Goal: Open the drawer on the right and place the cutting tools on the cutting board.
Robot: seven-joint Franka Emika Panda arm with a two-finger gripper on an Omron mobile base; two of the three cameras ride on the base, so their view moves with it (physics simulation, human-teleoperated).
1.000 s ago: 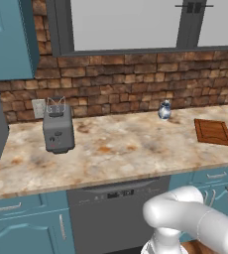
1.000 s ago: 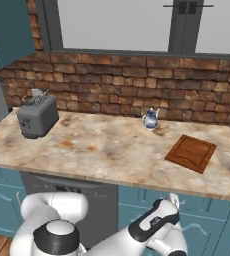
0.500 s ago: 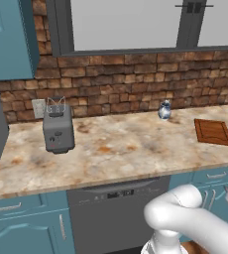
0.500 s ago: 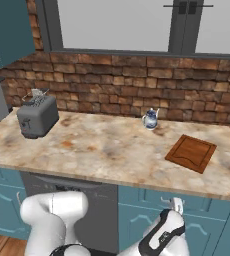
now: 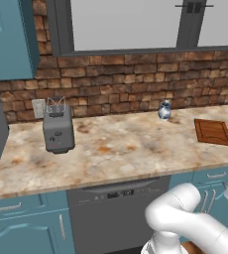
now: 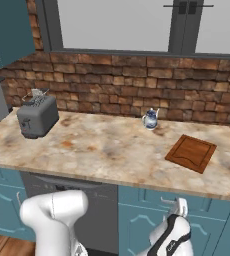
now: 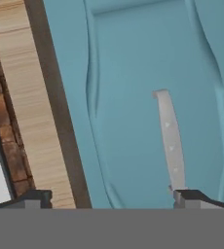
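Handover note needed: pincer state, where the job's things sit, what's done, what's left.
Pincer: open, empty, in front of a teal drawer with a silver handle.
Cutting board: bare, at the right end of the counter.
Drawer under the board: shut, so the cutting tools cannot be seen.
Done: nothing yet.
Left: pull the drawer open, move both tools onto the board.
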